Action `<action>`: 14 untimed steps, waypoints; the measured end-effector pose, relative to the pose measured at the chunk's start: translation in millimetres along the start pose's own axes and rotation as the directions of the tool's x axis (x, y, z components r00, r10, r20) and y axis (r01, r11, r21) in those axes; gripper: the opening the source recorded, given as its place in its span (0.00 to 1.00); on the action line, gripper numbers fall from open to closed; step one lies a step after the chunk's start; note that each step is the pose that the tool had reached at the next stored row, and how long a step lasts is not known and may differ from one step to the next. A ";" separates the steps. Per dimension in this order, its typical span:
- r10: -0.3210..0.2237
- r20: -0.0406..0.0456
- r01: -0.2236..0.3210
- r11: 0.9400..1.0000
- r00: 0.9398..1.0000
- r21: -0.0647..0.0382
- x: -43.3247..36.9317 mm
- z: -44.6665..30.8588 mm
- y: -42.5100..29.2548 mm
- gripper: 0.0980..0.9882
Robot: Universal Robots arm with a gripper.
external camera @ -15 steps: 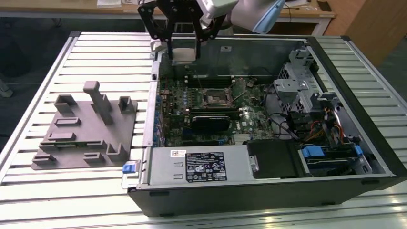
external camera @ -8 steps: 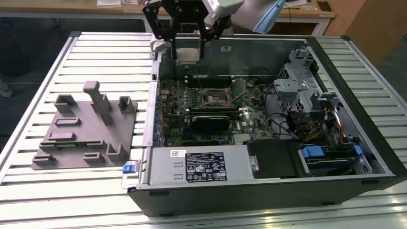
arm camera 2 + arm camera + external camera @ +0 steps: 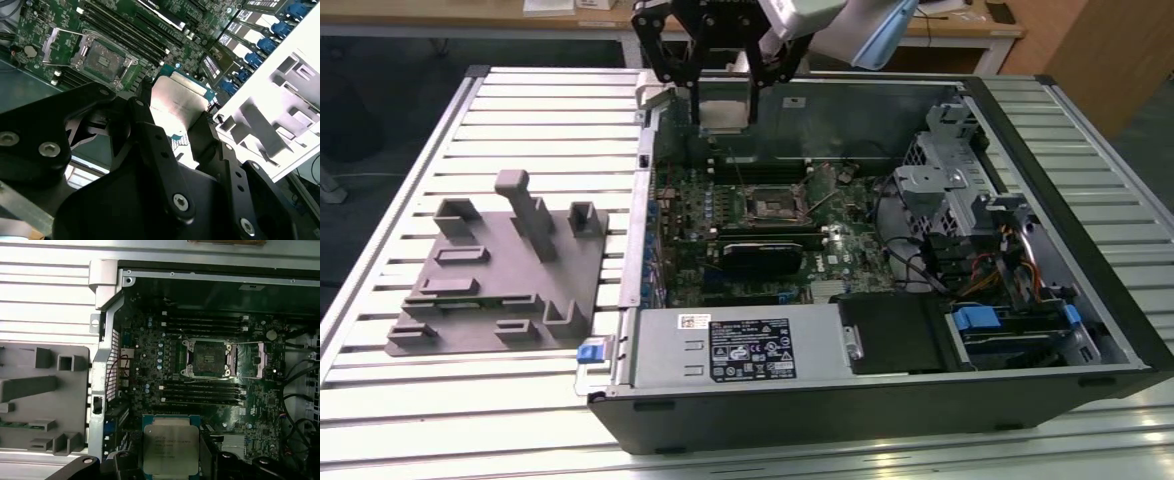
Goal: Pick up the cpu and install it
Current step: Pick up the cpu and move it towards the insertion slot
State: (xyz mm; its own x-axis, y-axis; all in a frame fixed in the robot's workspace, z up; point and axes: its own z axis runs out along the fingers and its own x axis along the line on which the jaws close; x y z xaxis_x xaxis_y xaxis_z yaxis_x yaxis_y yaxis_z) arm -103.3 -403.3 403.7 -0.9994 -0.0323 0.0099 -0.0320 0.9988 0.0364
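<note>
My gripper (image 3: 723, 98) hangs over the back edge of the open computer case, shut on the cpu (image 3: 723, 108), a small flat silvery square chip. In both wrist views the cpu (image 3: 180, 100) (image 3: 170, 447) sits clamped between the black fingers (image 3: 150, 135), its metal top facing the camera. The open socket (image 3: 771, 207) (image 3: 102, 57) (image 3: 207, 357), dark with a metal frame, lies on the green motherboard below and ahead of the chip. The cpu is well above the board and not over the socket.
The grey fixture (image 3: 494, 270) (image 3: 40, 390) lies on the slatted table (image 3: 520, 110) at the exterior view's left of the case. Inside the case are a silver box with a white label (image 3: 734, 345), memory slots (image 3: 205, 322), cables and drive bays (image 3: 987, 230).
</note>
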 end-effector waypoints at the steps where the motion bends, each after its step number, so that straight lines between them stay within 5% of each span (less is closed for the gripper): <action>1: 0.000 0.000 0.000 1.000 1.000 0.000 -1.1 0.0 0.0 0.50; 14: 0.000 0.000 0.000 1.000 1.000 0.000 -16.4 0.1 -0.1 0.50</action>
State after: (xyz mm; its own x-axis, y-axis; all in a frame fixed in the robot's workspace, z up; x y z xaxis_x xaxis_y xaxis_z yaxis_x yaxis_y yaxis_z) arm -86.9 -402.8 403.4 -0.9994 -0.0323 0.0099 -0.0320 0.9988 0.0364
